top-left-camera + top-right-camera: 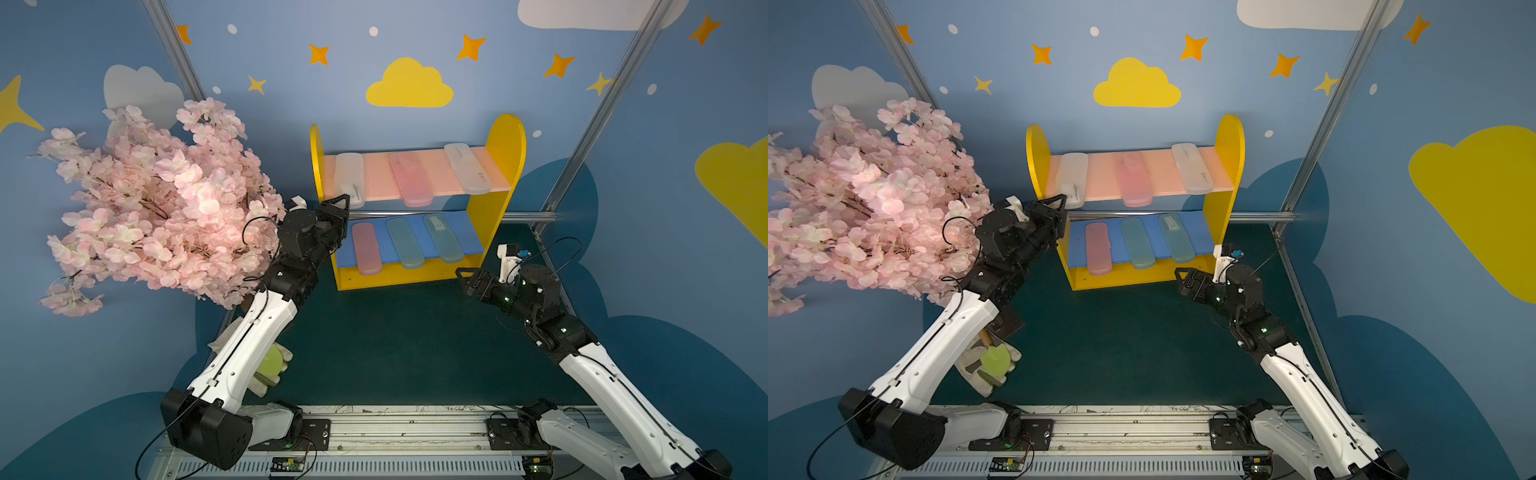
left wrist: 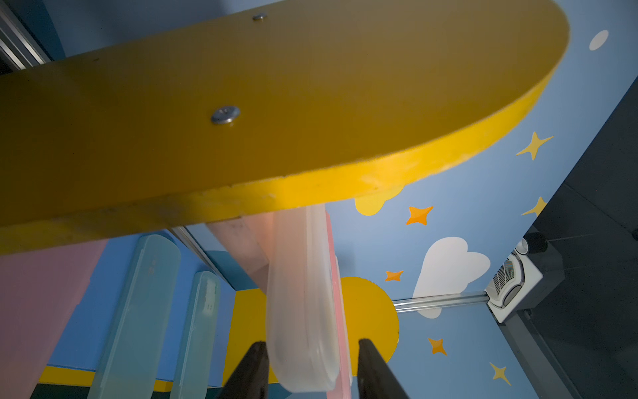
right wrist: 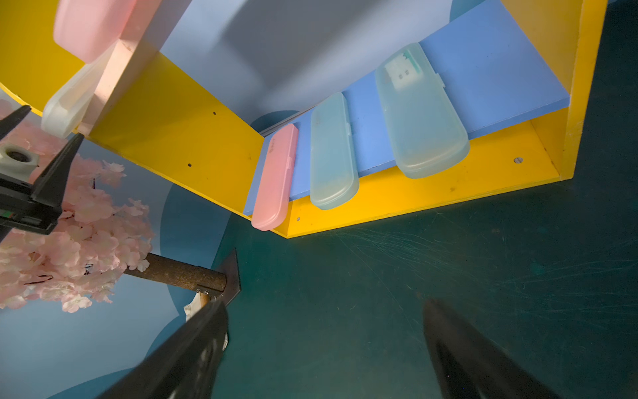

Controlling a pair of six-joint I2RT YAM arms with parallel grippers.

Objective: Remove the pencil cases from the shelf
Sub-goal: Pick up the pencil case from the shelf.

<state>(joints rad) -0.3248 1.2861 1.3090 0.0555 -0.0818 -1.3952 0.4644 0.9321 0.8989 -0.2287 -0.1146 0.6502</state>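
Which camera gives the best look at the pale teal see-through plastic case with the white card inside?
The right wrist view: the pale teal case lies whole and close, card clear. Both top views show it small; the left wrist view catches it slantwise, partly cut off.

Frosted translucent plastic pencil cases [image 1: 411, 178], matt painted shelf [image 1: 505, 141] — shiny metal screw [image 2: 225, 114], scuffed tabletop [image 3: 397, 276]

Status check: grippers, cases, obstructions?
Left gripper fingers straddle frosted white case end on pink board, grip unconfirmed. Right gripper open, empty, over mat. All six cases on shelf. Yellow side panel tight beside left fingers.
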